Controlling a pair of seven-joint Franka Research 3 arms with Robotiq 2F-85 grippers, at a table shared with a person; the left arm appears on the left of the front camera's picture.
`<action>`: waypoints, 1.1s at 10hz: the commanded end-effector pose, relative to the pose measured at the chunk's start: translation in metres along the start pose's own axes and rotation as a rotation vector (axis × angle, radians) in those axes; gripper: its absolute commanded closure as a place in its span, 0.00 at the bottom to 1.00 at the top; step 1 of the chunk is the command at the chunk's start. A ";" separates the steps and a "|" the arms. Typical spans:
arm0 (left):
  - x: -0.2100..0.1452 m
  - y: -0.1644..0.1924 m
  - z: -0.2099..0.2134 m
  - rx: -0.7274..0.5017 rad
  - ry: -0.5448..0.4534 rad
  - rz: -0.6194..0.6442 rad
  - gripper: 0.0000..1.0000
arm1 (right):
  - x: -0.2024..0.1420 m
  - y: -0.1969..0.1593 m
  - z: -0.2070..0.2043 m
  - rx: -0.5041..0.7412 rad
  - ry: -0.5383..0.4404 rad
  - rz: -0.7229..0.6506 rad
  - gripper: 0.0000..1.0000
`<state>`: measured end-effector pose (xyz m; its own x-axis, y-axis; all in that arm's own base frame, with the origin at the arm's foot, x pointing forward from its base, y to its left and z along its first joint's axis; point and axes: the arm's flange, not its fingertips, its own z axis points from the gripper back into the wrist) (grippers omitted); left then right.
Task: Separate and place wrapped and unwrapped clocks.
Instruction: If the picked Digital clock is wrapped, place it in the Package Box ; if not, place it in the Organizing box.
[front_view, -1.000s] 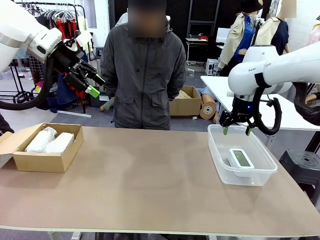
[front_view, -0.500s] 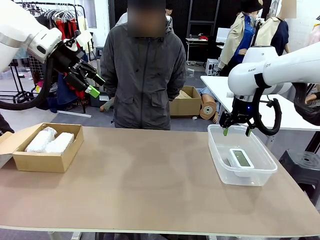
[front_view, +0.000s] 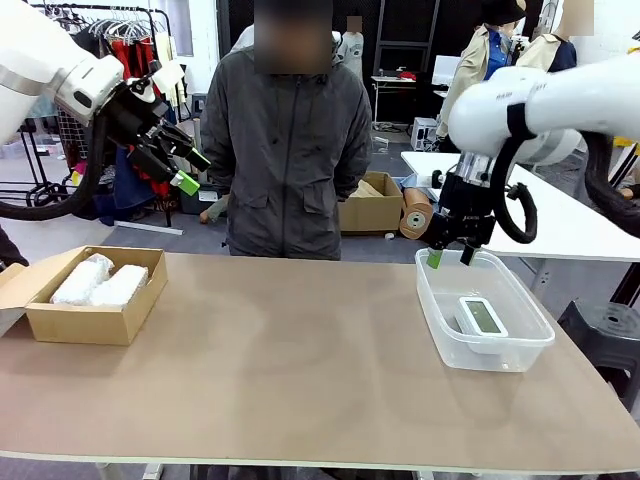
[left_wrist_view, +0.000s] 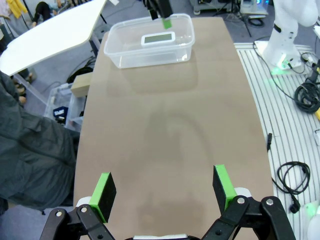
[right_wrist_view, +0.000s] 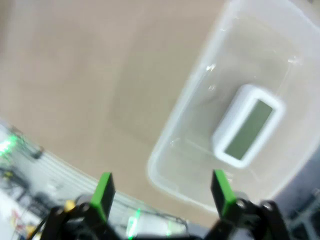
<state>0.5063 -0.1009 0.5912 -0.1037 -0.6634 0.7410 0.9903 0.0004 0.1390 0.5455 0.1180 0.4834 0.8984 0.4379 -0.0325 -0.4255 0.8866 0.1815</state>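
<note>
The two wrapped clocks (front_view: 100, 282) are seen lying side by side in the cardboard box (front_view: 85, 322) at the table's left; the film is judged soft and slippery, so each should be taken across its middle. The bare clock (front_view: 482, 318) lies screen-up in the clear tub (front_view: 450, 352), judged light and rigid, best taken by its long edges. The right gripper (front_view: 450, 257) hangs released over the tub's far rim. The left gripper (front_view: 190, 170) is raised, released, empty.

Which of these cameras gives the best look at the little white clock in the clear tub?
The right wrist view: the bare clock appears large from above, screen facing up, though slightly blurred. The front view shows it smaller, inside the clear tub. The left wrist view shows it far off and tiny.
</note>
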 end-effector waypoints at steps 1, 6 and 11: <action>-0.001 -0.001 0.001 -0.001 0.013 -0.008 0.00 | -0.002 -0.001 0.025 0.079 0.095 0.134 0.00; -0.001 -0.001 0.001 -0.001 0.013 -0.008 0.00 | -0.004 0.036 0.045 0.241 -0.026 0.534 0.00; -0.001 -0.001 0.001 -0.001 0.013 -0.008 0.00 | -0.002 0.057 0.060 0.334 -0.404 0.702 0.00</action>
<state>0.5063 -0.1009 0.5912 -0.1038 -0.6634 0.7410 0.9903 0.0004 0.1390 0.5383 0.1648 0.5605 0.4949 0.7373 0.4598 -0.8655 0.3709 0.3367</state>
